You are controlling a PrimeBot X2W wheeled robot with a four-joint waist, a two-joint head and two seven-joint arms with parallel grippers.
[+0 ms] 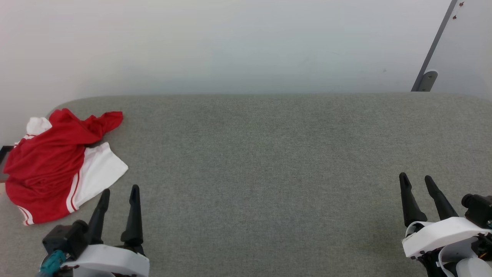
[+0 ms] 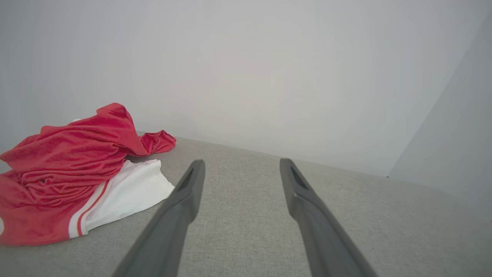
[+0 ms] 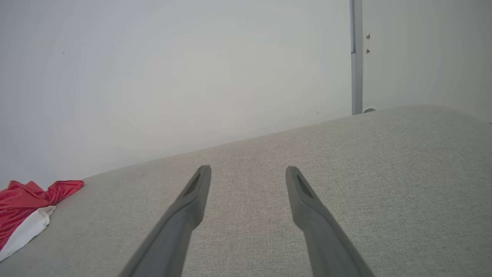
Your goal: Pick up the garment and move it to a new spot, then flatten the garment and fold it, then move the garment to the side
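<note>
The garment (image 1: pixel 50 161) is a red jersey with white sleeves, lying crumpled in a heap at the far left of the grey fabric surface (image 1: pixel 269 161). One white sleeve with red stripes spreads toward the middle. My left gripper (image 1: pixel 119 190) stands open just right of and below the heap, with nothing between its fingers. In the left wrist view the garment (image 2: pixel 69 169) lies left of the left gripper (image 2: pixel 242 163). My right gripper (image 1: pixel 415 177) is open at the lower right, far from the cloth. The right wrist view has the garment (image 3: pixel 23 211) at its left edge and the right gripper (image 3: pixel 248 169) open over bare fabric.
A pale wall (image 1: pixel 230 46) rises behind the surface. A grey metal post with a bracket (image 1: pixel 426 79) stands at the back right. The surface's rounded back edge runs across the view, and its left corner lies beside the garment.
</note>
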